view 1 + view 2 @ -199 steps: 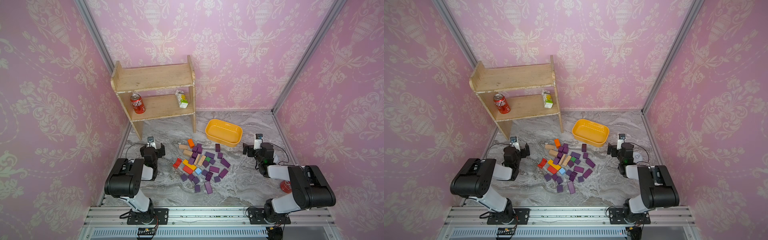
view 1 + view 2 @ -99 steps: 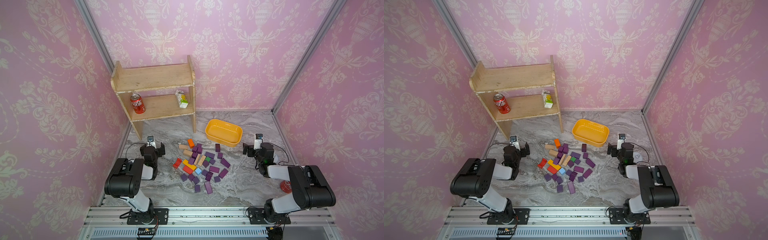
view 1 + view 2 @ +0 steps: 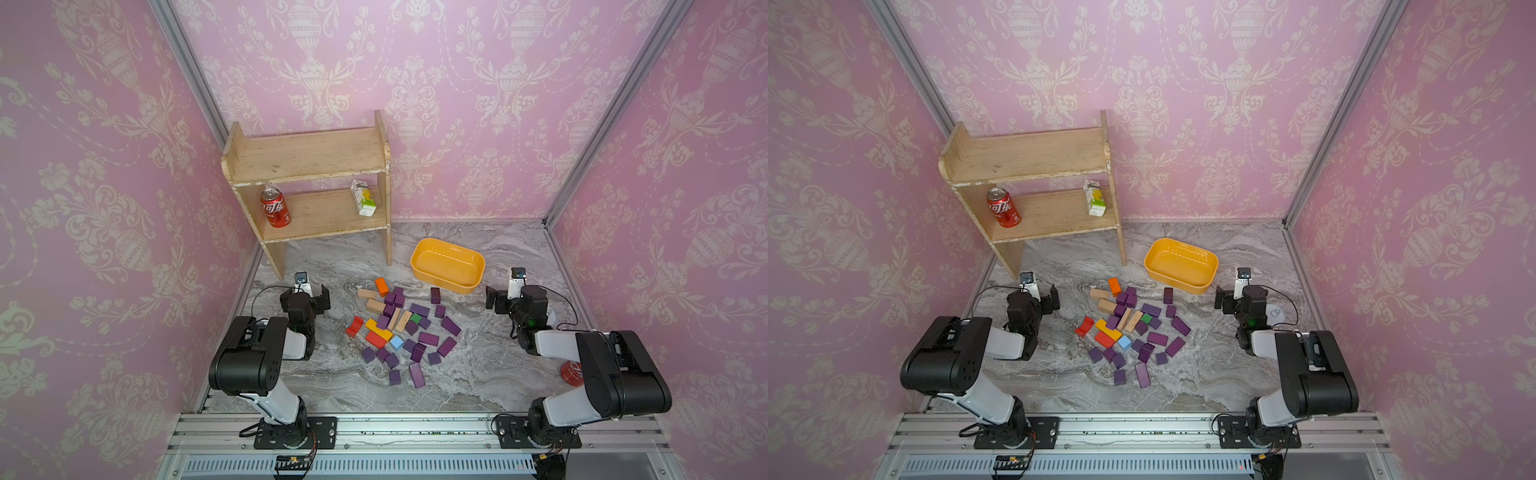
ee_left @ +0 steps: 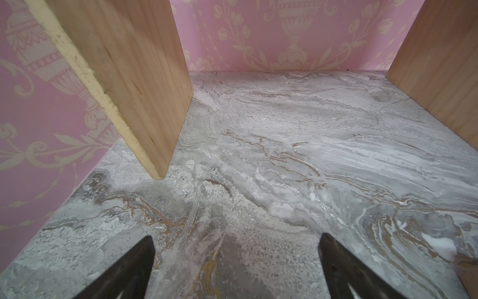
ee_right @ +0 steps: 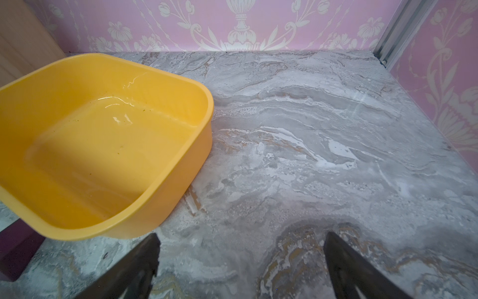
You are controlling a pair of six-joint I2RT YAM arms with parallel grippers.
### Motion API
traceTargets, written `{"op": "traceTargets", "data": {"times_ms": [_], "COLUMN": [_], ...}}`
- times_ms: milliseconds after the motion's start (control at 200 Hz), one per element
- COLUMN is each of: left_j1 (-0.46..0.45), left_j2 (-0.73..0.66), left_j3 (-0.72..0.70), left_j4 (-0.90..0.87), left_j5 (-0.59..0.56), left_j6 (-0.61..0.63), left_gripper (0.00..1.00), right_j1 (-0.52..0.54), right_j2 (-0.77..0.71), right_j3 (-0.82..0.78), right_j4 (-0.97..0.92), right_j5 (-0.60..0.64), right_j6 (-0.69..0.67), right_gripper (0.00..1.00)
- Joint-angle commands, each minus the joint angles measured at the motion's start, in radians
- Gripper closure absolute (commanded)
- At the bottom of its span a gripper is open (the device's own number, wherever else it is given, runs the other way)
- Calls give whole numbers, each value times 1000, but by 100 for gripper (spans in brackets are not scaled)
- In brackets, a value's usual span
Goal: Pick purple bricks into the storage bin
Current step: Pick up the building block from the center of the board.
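Starting from the left, the left gripper point(image 4: 236, 239) was found low over the marble table point(image 4: 297, 145), its jaws spread wide with only bare surface between them, pointed toward the foot of the wooden shelf point(image 3: 307, 156). On the shelf's lower tier a red can point(image 3: 274, 206) and a small carton point(image 3: 364, 198) were stood upright. Near the middle of the table the purple bricks point(image 3: 428, 338) were scattered loosely, mixed on their left side with other blocks point(image 3: 376, 305) in orange, red, yellow, blue, green and plain wood. Beyond them and to the right, the storage bin point(image 3: 453, 286) was set on the table; one purple brick point(image 3: 435, 295) was seen just beside its near wall, the rest farther off. At the far right the right gripper point(image 5: 241, 236) was held low beside the bin, jaws likewise spread wide, gripping nothing.
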Motion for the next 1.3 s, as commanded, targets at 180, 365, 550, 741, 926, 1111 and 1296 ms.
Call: {"op": "traceTargets", "data": {"times_ms": [180, 365, 550, 741, 926, 1111, 1296], "left_j1": [9, 7, 6, 6, 6, -54, -122], "left_j2": [7, 8, 7, 6, -108, -369, -537], "left_j3": [16, 3, 12, 9, -3, -6, 47], "left_j4": [-6, 24, 0, 5, -69, -246, -502], "left_j5": [22, -20, 13, 8, 11, -84, -98], "left_j6": [6, 1, 8, 10, 13, -17, -147], "left_gripper": [1, 1, 1, 1, 1, 1, 1], "right_j1": [4, 9, 11, 11, 25, 55, 118], "right_j2": [10, 6, 7, -15, -88, -174, -222], "right_j3": [21, 28, 27, 48, 126, 180, 252], "right_j4": [17, 2, 4, -51, -248, -432, -619], "right_j5": [-10, -25, -21, -9, -11, -61, -78], "right_j6": [10, -2, -3, 3, -15, 21, -3], "right_gripper": [0, 0, 0, 0, 0, 0, 0]}}
